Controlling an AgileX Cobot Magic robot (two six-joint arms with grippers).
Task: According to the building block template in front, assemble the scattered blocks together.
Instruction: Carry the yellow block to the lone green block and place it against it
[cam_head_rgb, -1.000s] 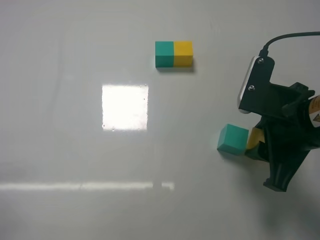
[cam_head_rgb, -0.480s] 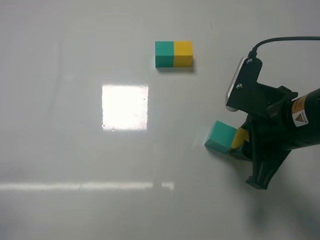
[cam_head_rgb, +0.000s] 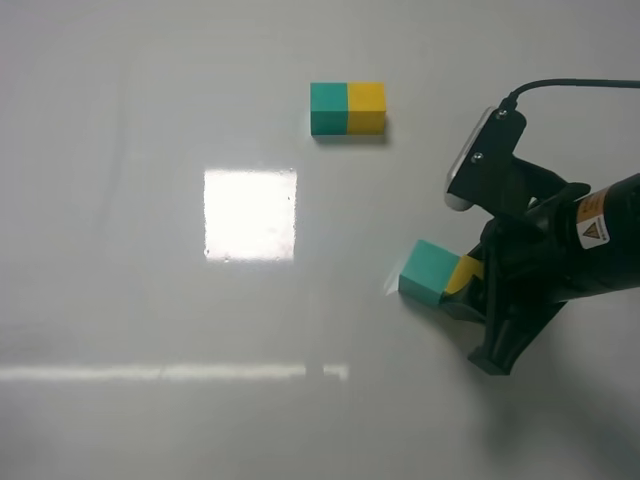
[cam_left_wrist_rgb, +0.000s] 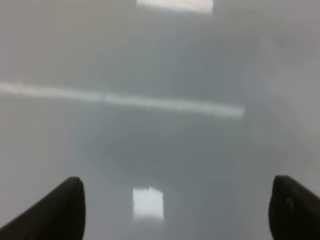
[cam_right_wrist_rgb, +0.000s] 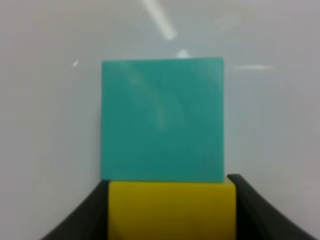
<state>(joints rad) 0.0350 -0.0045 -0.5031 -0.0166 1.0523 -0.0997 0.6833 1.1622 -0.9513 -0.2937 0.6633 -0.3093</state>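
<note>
The template (cam_head_rgb: 347, 108), a joined teal-and-yellow bar, lies at the top middle of the white table. My right gripper (cam_head_rgb: 470, 285) is shut on the loose yellow cube (cam_head_rgb: 466, 272), mostly hidden under the arm. That cube presses against the loose teal cube (cam_head_rgb: 425, 271) on its left. In the right wrist view the yellow cube (cam_right_wrist_rgb: 171, 210) sits between the fingers (cam_right_wrist_rgb: 87, 215) with the teal cube (cam_right_wrist_rgb: 162, 119) flush against it. My left gripper (cam_left_wrist_rgb: 175, 210) shows only in its wrist view, open and empty over bare table.
The white table (cam_head_rgb: 150, 320) carries a bright square light reflection (cam_head_rgb: 250, 214) left of centre and a thin reflection stripe (cam_head_rgb: 170, 372) lower down. The right arm's black body and cable (cam_head_rgb: 570, 90) fill the right side.
My right gripper has moved left with the yellow cube, pushing the teal cube left and turning it slightly. The template has not moved.
</note>
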